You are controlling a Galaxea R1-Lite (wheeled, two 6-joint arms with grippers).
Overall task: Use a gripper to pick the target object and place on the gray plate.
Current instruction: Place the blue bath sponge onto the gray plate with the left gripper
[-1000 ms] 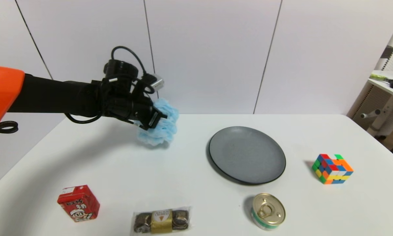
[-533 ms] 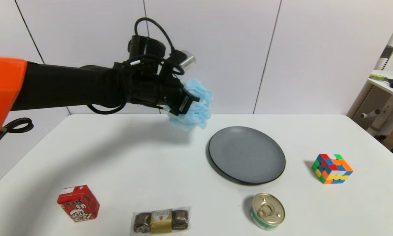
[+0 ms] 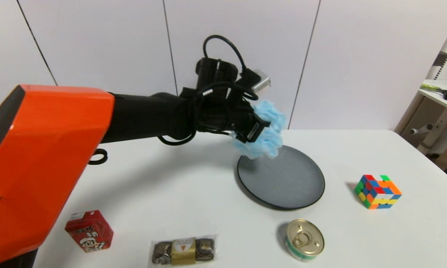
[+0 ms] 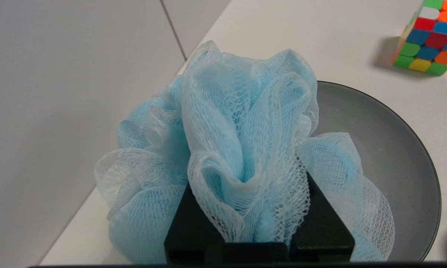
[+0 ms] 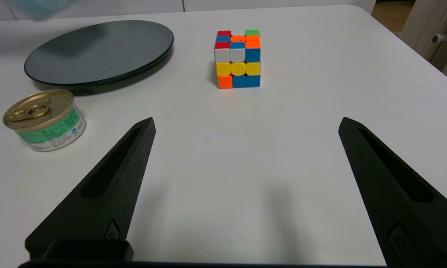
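Bath puff (image 3: 266, 136), light blue and ruffled, hangs in the air clamped between the fingers (image 4: 193, 223) of the left end effector (image 3: 254, 130), its mesh bulging out on both sides of them. It sits above the far-left edge of the gray plate (image 3: 294, 186), not yet over the middle and not touching the dish.

To finish this step well, I would carry the puff a little further right and nearer, until it is over the plate's centre, then lower it close to the surface before letting go. The thing is light and springy, so a drop from height could let it bounce or roll off the shallow rim. Mesh may also snag on the fingers, so opening wide and lifting straight up seems wise.

The left arm reaches in from the left, stretched nearly level across the worktop (image 3: 171, 186), wrist angled slightly downward toward the plate. The right end effector (image 5: 246, 156) hovers low over the near-right part of the worktop, fingers spread wide and holding nothing, near the puzzle cube (image 3: 378, 191) and the tin can (image 3: 304, 239).
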